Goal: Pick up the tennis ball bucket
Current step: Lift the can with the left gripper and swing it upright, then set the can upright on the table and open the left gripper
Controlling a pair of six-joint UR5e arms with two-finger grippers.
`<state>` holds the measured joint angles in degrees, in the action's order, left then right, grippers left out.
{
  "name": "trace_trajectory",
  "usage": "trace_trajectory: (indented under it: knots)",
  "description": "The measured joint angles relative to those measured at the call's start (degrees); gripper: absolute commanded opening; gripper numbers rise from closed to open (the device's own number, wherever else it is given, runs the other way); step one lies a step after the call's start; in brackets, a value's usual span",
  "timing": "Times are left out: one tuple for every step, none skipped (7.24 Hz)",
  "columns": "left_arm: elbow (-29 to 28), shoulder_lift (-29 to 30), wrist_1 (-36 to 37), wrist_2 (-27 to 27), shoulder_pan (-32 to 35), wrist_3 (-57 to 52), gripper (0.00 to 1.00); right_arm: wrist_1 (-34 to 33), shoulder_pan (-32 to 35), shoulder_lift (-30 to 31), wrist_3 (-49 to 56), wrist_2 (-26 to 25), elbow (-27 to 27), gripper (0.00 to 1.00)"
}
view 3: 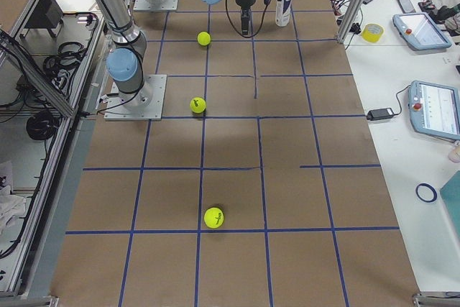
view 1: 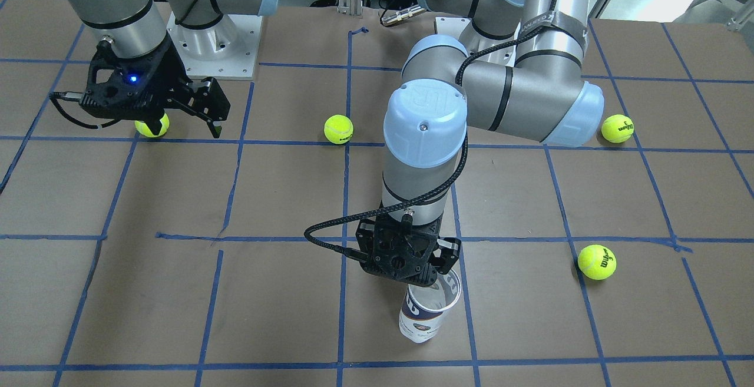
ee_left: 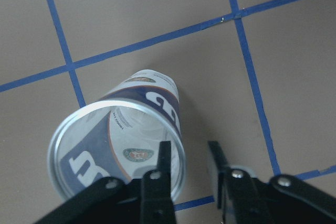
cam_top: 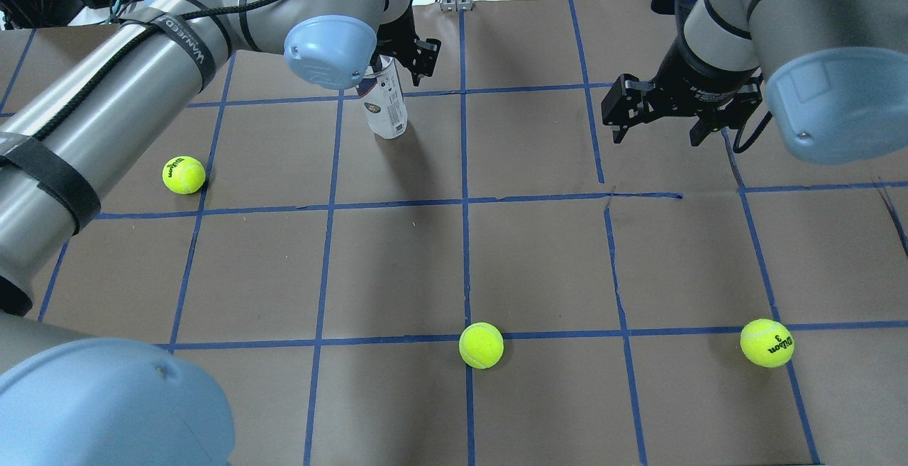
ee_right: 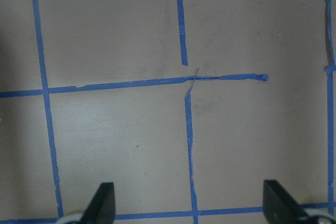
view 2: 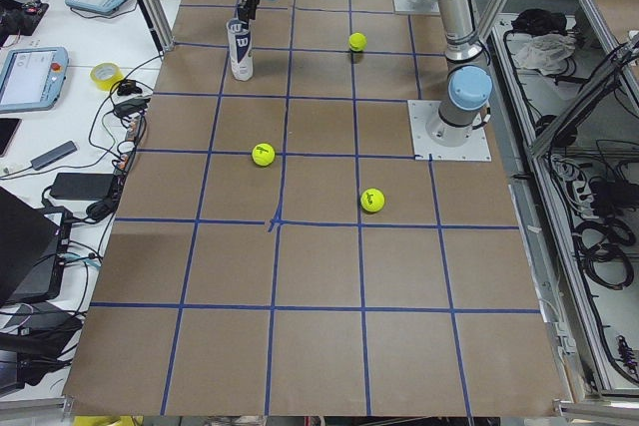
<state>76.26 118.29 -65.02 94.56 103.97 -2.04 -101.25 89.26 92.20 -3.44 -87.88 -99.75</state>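
Observation:
The tennis ball bucket (view 1: 421, 319) is a clear tube with a white and navy label and a metal rim. It stands upright and empty on the table, and also shows in the overhead view (cam_top: 386, 108) and the left wrist view (ee_left: 152, 100). My left gripper (ee_left: 191, 156) is right above it (view 1: 433, 275). One finger is inside the rim and the other outside; the jaws are narrowed but apart, with a gap to the wall. My right gripper (cam_top: 660, 125) is wide open and empty above bare table (ee_right: 189, 203).
Several yellow-green tennis balls lie loose on the brown, blue-taped table: one (view 1: 152, 126) behind my right gripper, one (view 1: 339, 129) mid-table, one (view 1: 617, 128) by my left arm's elbow, one (view 1: 597, 261) to the bucket's side. Arm bases stand at the robot's edge.

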Motion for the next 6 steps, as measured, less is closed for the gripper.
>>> trace_trajectory:
  knots:
    - [-0.29,-0.83,0.04,-0.05,0.0,0.06,1.0,0.0,0.02,0.0,0.01,-0.05,0.01,1.0]
    - [-0.69,-2.16,-0.04,-0.16,0.09,0.11,1.0,-0.07,0.02,0.0,-0.01,-0.08,0.02,1.0]
    - [-1.1,-3.86,-0.41,-0.2,0.25,0.18,1.0,-0.18,0.01,0.0,-0.03,-0.09,0.02,1.0]
    - [-1.33,-6.21,-1.95,-0.23,0.39,0.4,1.0,-0.23,0.01,0.0,-0.03,-0.1,0.01,1.0]
    - [-0.85,-9.24,-5.2,-0.31,0.49,1.24,1.0,-0.26,0.01,0.0,-0.06,-0.1,0.0,1.0]
    - [1.22,-13.07,-7.94,-0.42,0.54,2.83,1.0,-0.26,0.03,0.0,-0.07,-0.1,-0.01,1.0]
